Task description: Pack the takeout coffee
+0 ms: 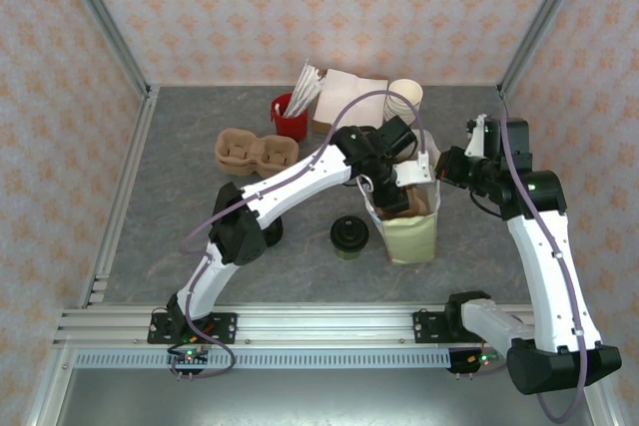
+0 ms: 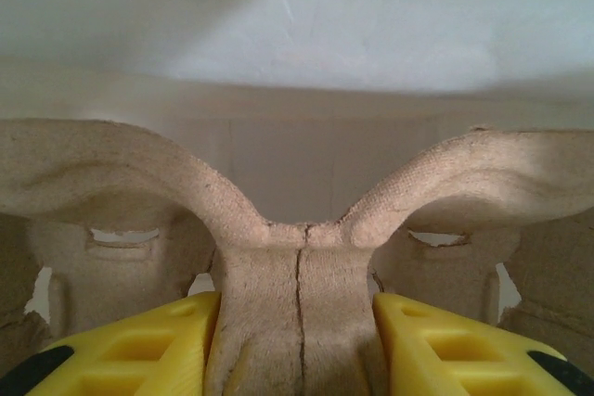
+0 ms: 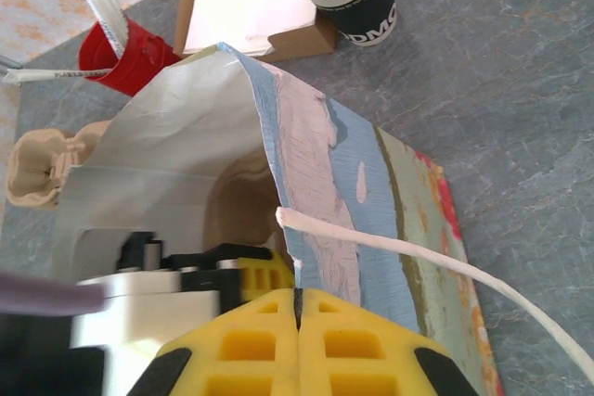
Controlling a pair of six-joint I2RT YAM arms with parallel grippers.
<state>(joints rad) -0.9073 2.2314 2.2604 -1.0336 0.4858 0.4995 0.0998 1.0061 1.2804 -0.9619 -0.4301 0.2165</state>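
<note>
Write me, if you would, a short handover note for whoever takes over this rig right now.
Left gripper: clamped on the middle rib of a cardboard cup carrier, inside the paper bag.
Right gripper: shut on the bag's rim, holding it open.
Coffee: standing on the table beside the bag, lid on.
Done: carrier is in the bag, not yet released.
Left: release the carrier, pick up the coffee, set it in the bag.
</note>
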